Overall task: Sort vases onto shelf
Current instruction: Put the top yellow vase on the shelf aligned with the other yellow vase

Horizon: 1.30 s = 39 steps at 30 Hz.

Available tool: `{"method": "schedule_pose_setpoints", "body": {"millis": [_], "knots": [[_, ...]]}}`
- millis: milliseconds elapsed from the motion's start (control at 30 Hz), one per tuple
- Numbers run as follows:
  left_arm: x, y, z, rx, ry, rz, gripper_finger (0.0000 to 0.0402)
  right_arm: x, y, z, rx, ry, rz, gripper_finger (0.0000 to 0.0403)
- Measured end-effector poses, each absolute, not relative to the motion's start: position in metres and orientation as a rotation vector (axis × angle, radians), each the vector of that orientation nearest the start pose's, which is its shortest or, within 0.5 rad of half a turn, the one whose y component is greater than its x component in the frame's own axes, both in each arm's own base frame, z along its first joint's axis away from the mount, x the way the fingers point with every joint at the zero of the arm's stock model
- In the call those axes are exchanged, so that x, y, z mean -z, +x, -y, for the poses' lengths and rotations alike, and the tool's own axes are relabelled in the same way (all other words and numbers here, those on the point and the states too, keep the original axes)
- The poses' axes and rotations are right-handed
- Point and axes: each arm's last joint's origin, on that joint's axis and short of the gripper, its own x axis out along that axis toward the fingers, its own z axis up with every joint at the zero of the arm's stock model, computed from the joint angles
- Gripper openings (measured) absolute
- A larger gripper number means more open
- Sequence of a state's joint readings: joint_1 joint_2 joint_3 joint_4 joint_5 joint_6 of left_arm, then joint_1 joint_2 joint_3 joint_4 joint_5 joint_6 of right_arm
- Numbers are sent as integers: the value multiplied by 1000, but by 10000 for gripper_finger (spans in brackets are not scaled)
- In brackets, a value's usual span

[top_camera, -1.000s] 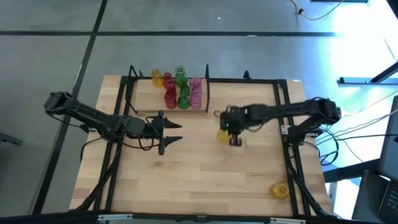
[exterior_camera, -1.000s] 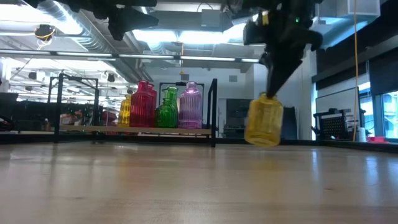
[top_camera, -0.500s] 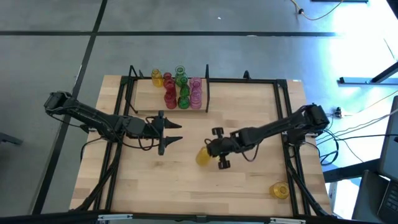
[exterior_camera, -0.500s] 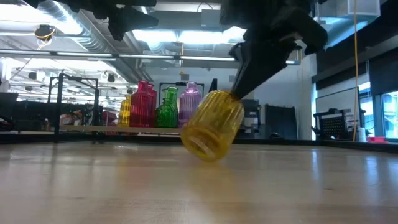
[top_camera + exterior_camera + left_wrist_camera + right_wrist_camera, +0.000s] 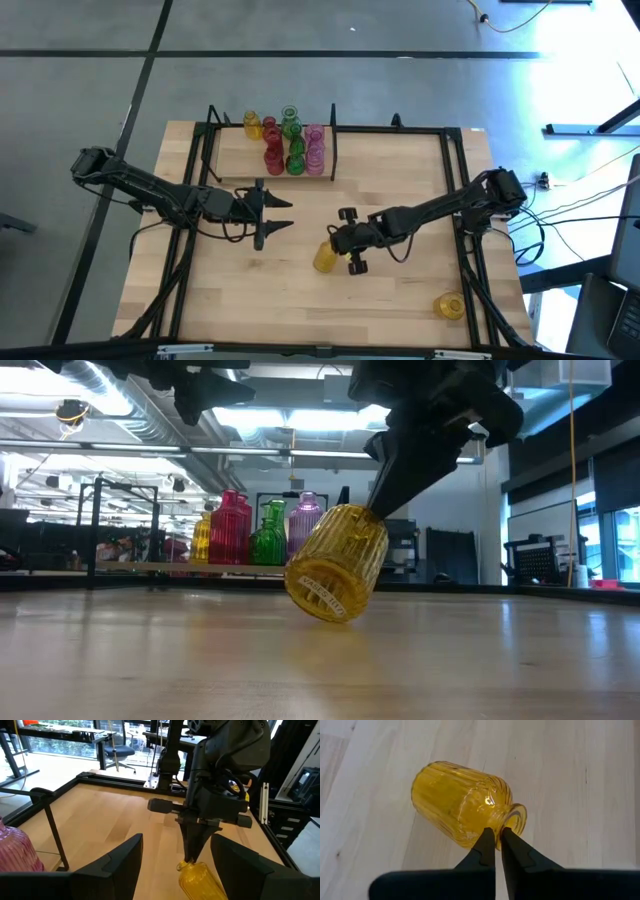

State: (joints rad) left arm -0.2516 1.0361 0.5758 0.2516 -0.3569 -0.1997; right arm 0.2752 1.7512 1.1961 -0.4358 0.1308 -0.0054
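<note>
A yellow ribbed vase [image 5: 460, 802] hangs tilted low over the middle of the table, with my right gripper [image 5: 496, 837] shut on its neck. The same vase [image 5: 325, 258] shows in the high view with its base toward the table's left. My left gripper [image 5: 285, 212] stands open left of it, holding nothing and facing the vase. The shelf [image 5: 230, 162] lies at the far left of the table and carries yellow [image 5: 252, 124], red [image 5: 272, 146], green [image 5: 292, 132] and pink [image 5: 316, 148] vases standing upright on its board. My right gripper pinches the vase at its neck, just below the mouth rim [image 5: 506, 820], between the tips of its two fingers. The fingers slant down from the table's right. The vase leans with its base [image 5: 322, 598] low and toward the left; whether the base touches the table I cannot tell.
Another yellow vase [image 5: 449, 305] lies on the table near its near right corner. Black frame rods [image 5: 462, 180] run along the table's sides. The shelf's black upright divider [image 5: 333, 140] stands right of the pink vase. Bare wood lies between the two arms.
My right gripper has swung toward the table's left and near edge and come lower, tipping away from straight down. The yellow vase went with it. It hung upright below the fingers and is now tilted with its base toward the left. In the last half second it hardly moved.
</note>
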Motion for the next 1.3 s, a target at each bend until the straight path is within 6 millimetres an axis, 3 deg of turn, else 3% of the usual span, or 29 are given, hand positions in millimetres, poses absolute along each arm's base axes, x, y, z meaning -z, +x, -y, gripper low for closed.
{"method": "schedule_pose_setpoints", "body": {"millis": [567,867,1067,1300], "knots": [[-256,220,46,-125,-136,-187,227,-222,345,-86,59,-478,-1053,1],[-256,220,46,-125,-136,-187,227,-218,344,-95,48,-539,-1059,2],[-256,220,46,-125,-136,-187,227,-217,344,-95,50,-468,-1061,4],[-256,220,46,-125,-136,-187,227,-217,346,-96,27,-430,-1044,68]]}}
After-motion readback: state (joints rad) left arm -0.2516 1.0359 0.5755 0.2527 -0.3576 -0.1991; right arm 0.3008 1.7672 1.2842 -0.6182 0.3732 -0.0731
